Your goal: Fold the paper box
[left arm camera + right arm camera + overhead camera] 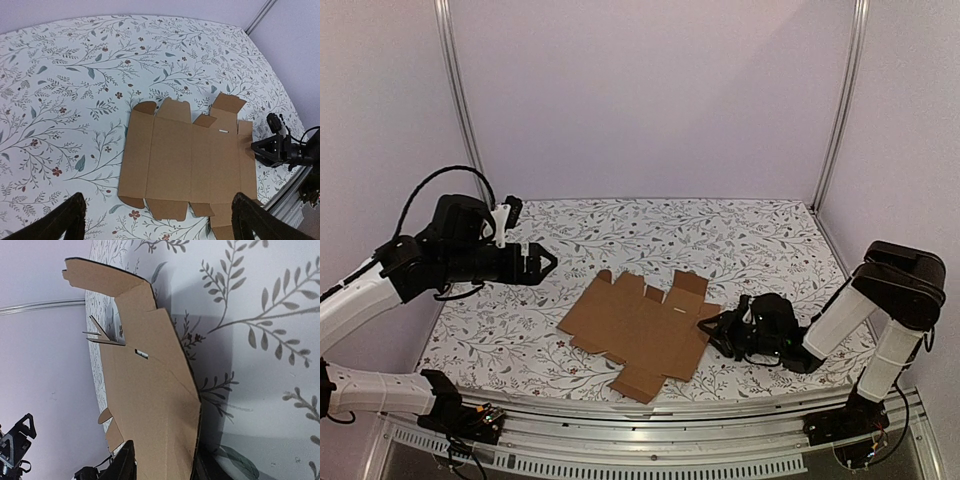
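The paper box [640, 325] lay flat as an unfolded die-cut sheet near the middle of the floral table [770, 240], slightly toward the near edge, with its flaps and tabs spread out on all sides.

The left arm was raised above the left side of the table, its forearm roughly level and pointing right toward the sheet. The left gripper [548, 262] hung in the air well apart from the cardboard, with its jaws spread wide and nothing between them. Its wrist camera looked down on the whole sheet.

The right arm was folded low, with its elbow high at the right edge and its forearm sloping down to the left. The right gripper [710, 325] sat at table level against the right edge of the sheet. In the right wrist view its dark fingers [122, 465] stood partly apart on either side of that edge, which looked slightly raised off the table. Whether they actually pinched the cardboard could not be told.
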`<state>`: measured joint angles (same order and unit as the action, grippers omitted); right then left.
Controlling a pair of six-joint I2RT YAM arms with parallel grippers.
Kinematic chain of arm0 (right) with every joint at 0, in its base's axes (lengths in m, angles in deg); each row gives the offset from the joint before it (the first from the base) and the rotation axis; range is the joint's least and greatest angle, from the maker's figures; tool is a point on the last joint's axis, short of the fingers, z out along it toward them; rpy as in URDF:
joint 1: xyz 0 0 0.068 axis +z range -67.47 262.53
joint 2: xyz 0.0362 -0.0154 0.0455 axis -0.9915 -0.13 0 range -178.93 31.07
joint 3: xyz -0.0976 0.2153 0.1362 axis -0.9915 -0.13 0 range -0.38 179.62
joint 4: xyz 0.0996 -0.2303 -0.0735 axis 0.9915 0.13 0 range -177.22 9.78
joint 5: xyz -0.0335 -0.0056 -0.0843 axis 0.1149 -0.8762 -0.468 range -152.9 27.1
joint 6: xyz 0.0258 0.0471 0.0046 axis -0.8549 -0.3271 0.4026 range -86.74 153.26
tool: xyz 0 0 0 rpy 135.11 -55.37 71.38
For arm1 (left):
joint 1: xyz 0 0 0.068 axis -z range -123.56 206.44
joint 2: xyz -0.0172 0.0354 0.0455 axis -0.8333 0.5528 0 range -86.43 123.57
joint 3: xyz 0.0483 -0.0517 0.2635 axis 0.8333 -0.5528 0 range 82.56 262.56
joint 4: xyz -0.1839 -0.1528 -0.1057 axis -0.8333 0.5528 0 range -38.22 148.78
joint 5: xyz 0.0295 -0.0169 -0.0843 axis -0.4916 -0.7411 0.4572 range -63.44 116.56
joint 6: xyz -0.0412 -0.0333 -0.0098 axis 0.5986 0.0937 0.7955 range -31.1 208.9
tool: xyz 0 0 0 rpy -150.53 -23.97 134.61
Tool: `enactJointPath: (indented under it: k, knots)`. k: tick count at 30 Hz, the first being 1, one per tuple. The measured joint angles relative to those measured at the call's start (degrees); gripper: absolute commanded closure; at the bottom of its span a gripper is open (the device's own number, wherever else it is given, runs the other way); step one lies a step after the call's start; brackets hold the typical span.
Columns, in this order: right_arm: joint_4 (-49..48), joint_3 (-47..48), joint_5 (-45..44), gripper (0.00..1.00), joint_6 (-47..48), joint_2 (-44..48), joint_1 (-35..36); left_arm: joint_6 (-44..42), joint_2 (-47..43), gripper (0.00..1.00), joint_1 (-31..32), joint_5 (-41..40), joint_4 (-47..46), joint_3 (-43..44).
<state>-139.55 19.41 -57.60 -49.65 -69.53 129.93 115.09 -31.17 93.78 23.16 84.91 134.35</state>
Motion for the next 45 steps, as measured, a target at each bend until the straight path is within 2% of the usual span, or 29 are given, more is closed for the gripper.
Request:
enactJointPath:
  k: [10,19,28,32,36,41,45]
  knots:
    - [-10.97,-0.66,0.92,0.74,-1.92,-6.82,0.11,0.04,1.42,0.01,0.0,0.07,0.04,0.33]
    - [-17.53,-0.35,1.73,1.0,-3.3,-10.67,0.15,0.04,2.82,0.0,0.0,0.24,0.09,1.2]
    - [-17.4,0.33,2.4,1.0,-2.93,-10.97,0.17,-0.04,3.37,0.0,0.0,0.2,0.26,2.43]
    - [-8.98,2.01,2.58,1.0,-0.04,-7.85,0.2,-0.5,3.37,0.0,0.0,-0.02,1.05,3.96]
    - [5.7,5.55,2.58,1.0,5.88,-0.39,0.17,-1.6,3.23,0.0,0.0,0.09,2.34,6.1]
    - [27.02,17.14,2.54,1.0,18.47,9.92,0.17,-2.97,2.38,0.0,0.0,-0.09,4.37,9.29]
    - [39.69,26.82,2.56,1.0,29.9,15.15,0.11,-3.78,0.92,0.0,0.0,-0.26,5.38,10.34]
